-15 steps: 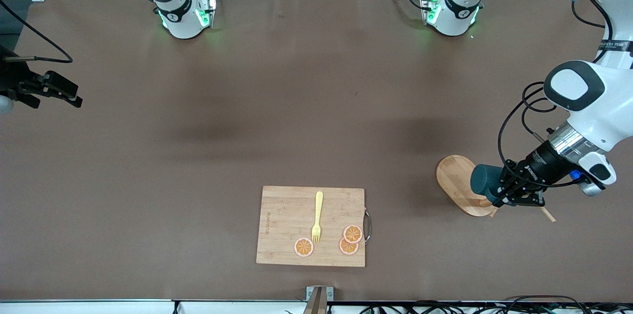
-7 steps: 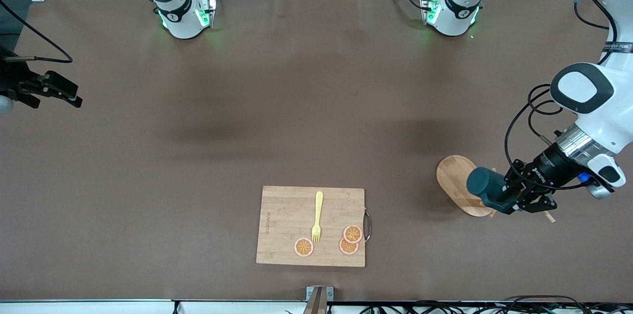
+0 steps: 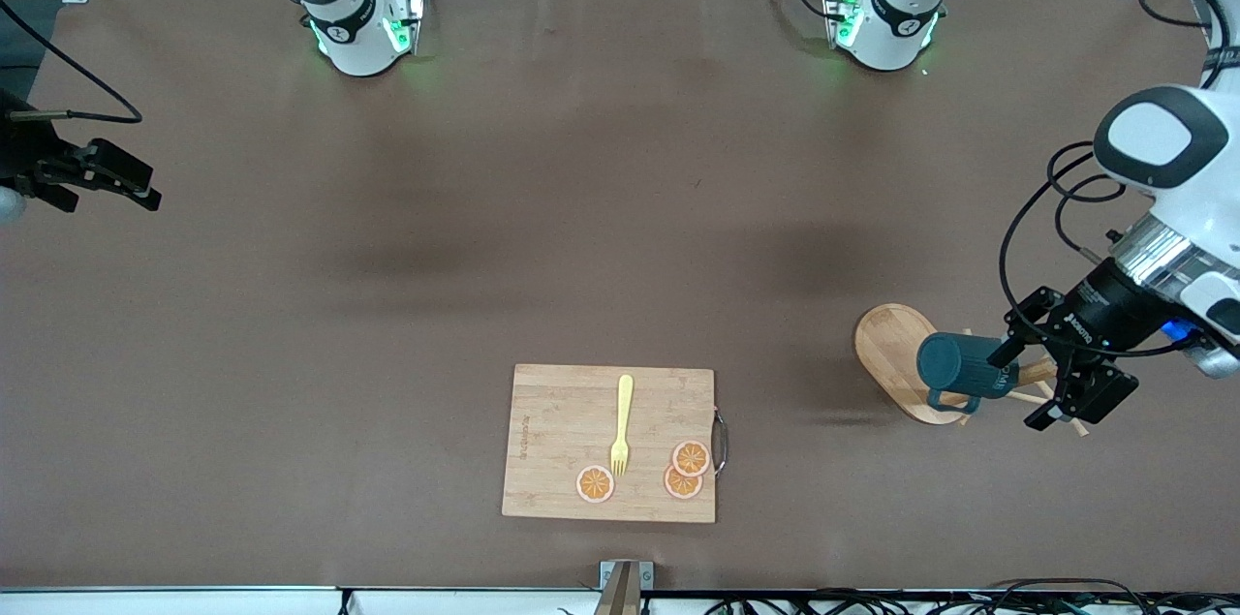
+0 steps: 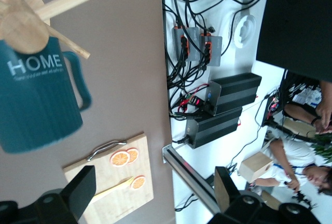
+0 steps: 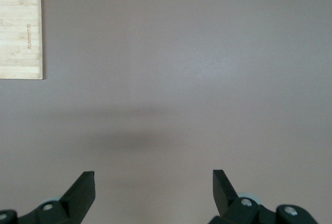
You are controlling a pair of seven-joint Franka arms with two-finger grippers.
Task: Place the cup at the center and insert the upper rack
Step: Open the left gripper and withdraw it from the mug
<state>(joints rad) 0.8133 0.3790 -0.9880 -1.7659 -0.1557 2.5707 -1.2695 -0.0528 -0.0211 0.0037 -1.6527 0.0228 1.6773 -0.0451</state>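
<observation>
A: Start at the right arm's end of the table point(image 3: 581, 208) — what's there?

B: The right gripper point(image 3: 116, 177) waits up in the air over that end, fingers spread wide with nothing between them. Its wrist view shows bare table and one corner of the cutting board point(image 5: 21, 35).

A: And along the middle?

B: The cutting board point(image 3: 552, 441) lies near the front camera, with a yellow fork point(image 3: 621, 426) and three orange slices point(image 3: 688, 470) on it.

A: Then the cup?

B: The teal cup point(image 3: 954, 365) hangs on its side on a peg of the wooden cup stand point(image 3: 896, 344), toward the left arm's end of the table — not at the center. The left wrist view shows the peg's round tip point(image 4: 23, 29) poking out at the cup point(image 4: 36, 105), handle point(image 4: 80, 81) turned to one side.

A: And the left gripper?

B: The left gripper point(image 3: 1051, 389) is just beside the cup's rim, fingers spread and apart from it, pinching nothing.

A: So what makes for a good move here?

B: This fits a cup just hung, not one about to be taken. I'd judge that any grasp should close squarely on the body, clear of the handle, and that the cup should slide along the peg's line, not sideways, or the light stand may tip.
</observation>
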